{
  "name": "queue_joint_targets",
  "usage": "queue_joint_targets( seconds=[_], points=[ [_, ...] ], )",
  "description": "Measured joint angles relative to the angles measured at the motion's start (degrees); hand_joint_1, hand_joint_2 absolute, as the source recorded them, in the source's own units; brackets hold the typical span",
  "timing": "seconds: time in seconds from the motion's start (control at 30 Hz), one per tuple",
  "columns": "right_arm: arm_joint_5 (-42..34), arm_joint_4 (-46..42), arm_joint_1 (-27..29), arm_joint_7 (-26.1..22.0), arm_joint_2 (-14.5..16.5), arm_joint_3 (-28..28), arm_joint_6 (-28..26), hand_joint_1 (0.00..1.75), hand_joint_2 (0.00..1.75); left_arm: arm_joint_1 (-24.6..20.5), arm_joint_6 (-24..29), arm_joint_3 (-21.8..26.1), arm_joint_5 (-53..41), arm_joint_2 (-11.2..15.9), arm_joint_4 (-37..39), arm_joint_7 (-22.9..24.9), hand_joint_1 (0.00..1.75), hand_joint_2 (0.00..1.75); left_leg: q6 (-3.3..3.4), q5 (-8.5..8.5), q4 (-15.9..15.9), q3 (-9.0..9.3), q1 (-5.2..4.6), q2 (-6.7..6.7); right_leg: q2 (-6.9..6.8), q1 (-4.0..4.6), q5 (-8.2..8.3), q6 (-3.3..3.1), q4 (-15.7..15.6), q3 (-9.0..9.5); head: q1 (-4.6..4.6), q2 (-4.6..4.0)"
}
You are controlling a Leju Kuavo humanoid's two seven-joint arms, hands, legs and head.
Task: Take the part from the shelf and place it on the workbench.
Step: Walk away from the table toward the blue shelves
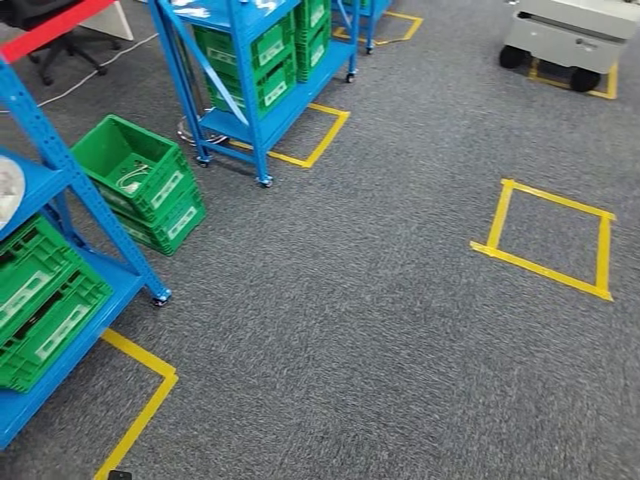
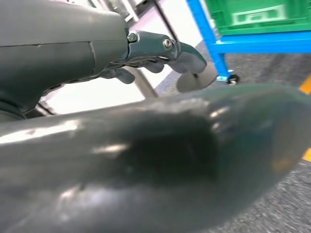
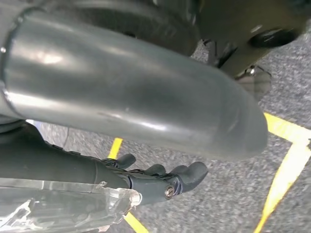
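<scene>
A blue shelf (image 1: 72, 180) stands at the left of the head view, with green crates (image 1: 41, 300) on its lower level. A pale round thing (image 1: 6, 190), perhaps the part, lies on an upper level at the frame's edge. My left hand (image 2: 154, 48) hangs beside a blue shelf leg (image 2: 209, 36); its fingers are stretched out apart from the thumb and hold nothing. My right hand (image 3: 157, 182) hangs over the carpet, fingers extended and nothing between them and the thumb. Crinkled clear plastic (image 3: 66, 208) lies along that hand's far side.
Two stacked green crates (image 1: 140, 180) sit on the grey carpet by the shelf. A second blue wheeled shelf (image 1: 253, 95) with green crates stands further back. Yellow tape squares (image 1: 551, 240) mark the floor. A pale wheeled cart (image 1: 573, 40) is at the far right.
</scene>
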Motion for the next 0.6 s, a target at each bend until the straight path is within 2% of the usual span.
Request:
queue_joint_targets(
  seconds=[0.03, 0.07, 0.1, 0.17, 0.2, 0.27, 0.3, 0.33, 0.37, 0.4, 0.43, 0.47, 0.53, 0.6],
  points=[
    [0.0, 0.0, 0.0, 0.0, 0.0, 0.0, 0.0, 0.00, 0.00, -0.1, 0.0, 0.0, 0.0, 0.0, 0.0, 0.0, 0.00, 0.00, -0.25, 0.03, 0.1, -0.09, -0.03, -0.72, 1.29, -0.20, 1.44, -0.09, -3.8, 1.69, -0.03, 0.00],
    [0.0, 0.0, 0.0, 0.0, 0.0, 0.0, 0.0, 0.00, 0.00, -0.1, 0.0, 0.0, 0.0, 0.0, 0.0, 0.0, 0.00, 0.00, -0.55, 0.09, 0.2, -0.23, -0.05, -1.31, 2.35, -0.33, 2.15, -0.23, -6.3, 2.83, -0.04, 0.00],
    [0.0, 0.0, -0.1, 0.0, 0.0, 0.0, 0.0, 0.00, 0.00, -0.1, 0.0, 0.0, 0.0, 0.0, 0.0, 0.0, 0.00, 0.00, -0.91, 0.18, 0.2, -0.40, -0.03, -1.85, 3.02, -0.33, 2.23, -0.48, -7.5, 3.39, -0.06, 0.00],
    [0.0, 0.0, -0.2, 0.0, 0.0, 0.0, 0.0, 0.00, 0.00, 0.1, 0.0, 0.0, 0.0, 0.0, 0.0, 0.0, 0.00, 0.00, -1.65, 0.55, 0.0, -0.76, 0.18, -2.83, 2.15, -0.14, 2.37, -1.29, -7.7, 3.68, -0.08, 0.00],
    [0.0, 0.0, -0.2, 0.0, 0.0, 0.0, 0.0, 0.00, 0.00, 0.2, 0.0, 0.1, 0.0, 0.1, 0.0, 0.0, 0.00, 0.00, -1.96, 0.39, 0.2, -1.01, 0.21, -2.40, 1.55, -0.12, 2.58, -1.75, -7.9, 3.79, -0.12, 0.00],
    [0.0, 0.0, -0.1, 0.0, 0.0, 0.0, 0.0, 0.00, 0.00, 0.2, 0.0, 0.1, 0.0, 0.1, 0.0, 0.0, 0.00, 0.00, -2.45, -1.87, 3.6, -2.68, 0.10, 0.18, 0.09, -0.22, 2.98, -2.53, -8.2, 3.79, -0.65, 0.00],
    [0.1, 0.0, 0.0, 0.0, 0.0, 0.0, 0.0, 0.00, 0.00, 0.1, 0.0, 0.1, 0.0, 0.1, 0.1, 0.0, 0.00, 0.00, -2.64, -3.85, 6.9, -4.24, 0.02, 1.87, -0.66, -0.12, 3.03, -2.73, -8.3, 3.76, -0.94, 0.00],
    [0.1, 0.0, 0.1, 0.0, 0.0, 0.0, 0.0, 0.00, 0.00, 0.0, 0.0, 0.1, 0.0, 0.1, 0.1, 0.1, 0.00, 0.00, -2.81, -5.80, 10.8, -6.05, 0.04, 2.82, -1.48, -0.04, 3.02, -2.87, -8.3, 3.69, -1.15, 0.00],
    [0.1, 0.0, 0.1, 0.0, 0.0, 0.0, 0.0, 0.00, 0.00, -0.1, 0.0, 0.1, 0.0, 0.0, 0.1, 0.1, 0.00, 0.00, -2.93, -7.08, 14.1, -7.58, 0.07, 3.22, -2.30, 0.04, 2.99, -2.93, -8.3, 3.62, -1.17, 0.00],
    [0.1, 0.0, 0.2, 0.0, 0.0, 0.0, 0.0, 0.00, 0.00, 0.0, 0.0, 0.1, 0.0, 0.0, 0.2, 0.2, 0.00, 0.00, -2.98, -7.36, 15.8, -8.31, 0.09, 3.41, -3.10, 0.10, 2.95, -2.96, -8.3, 3.60, -1.17, 0.00],
    [0.1, 0.0, 0.1, 0.0, 0.0, 0.0, 0.0, 0.00, 0.00, 0.0, 0.0, 0.1, 0.0, 0.1, 0.2, 0.2, 0.00, 0.00, -2.97, -6.55, 15.5, -8.00, 0.11, 3.55, -3.83, 0.14, 2.90, -2.96, -8.3, 3.62, -1.17, 0.00],
    [0.1, 0.0, 0.1, 0.0, 0.0, 0.0, 0.0, 0.00, 0.00, 0.0, 0.0, 0.1, 0.0, 0.1, 0.2, 0.2, 0.00, 0.00, -2.89, -4.89, 13.1, -6.64, 0.09, 3.87, -4.50, 0.15, 2.84, -2.90, -8.3, 3.70, -1.18, 0.00],
    [0.1, 0.0, 0.0, 0.0, 0.0, 0.0, 0.0, 0.00, 0.00, -0.1, 0.0, 0.2, 0.0, 0.1, 0.2, 0.2, 0.00, 0.00, -2.57, -1.52, 5.4, -2.48, -0.16, 6.19, -5.68, 0.36, 2.57, -2.55, -8.2, 3.94, -1.22, 0.00],
    [0.1, 0.0, -0.1, 0.0, 0.0, 0.0, 0.0, 0.00, 0.00, -0.3, 0.0, 0.1, 0.0, 0.1, 0.2, 0.3, 0.00, 0.00, -1.95, -0.47, 0.9, -0.14, -0.44, 7.94, -6.80, 0.73, 2.18, -2.00, -8.1, 4.01, -1.18, 0.00]
  ],
)
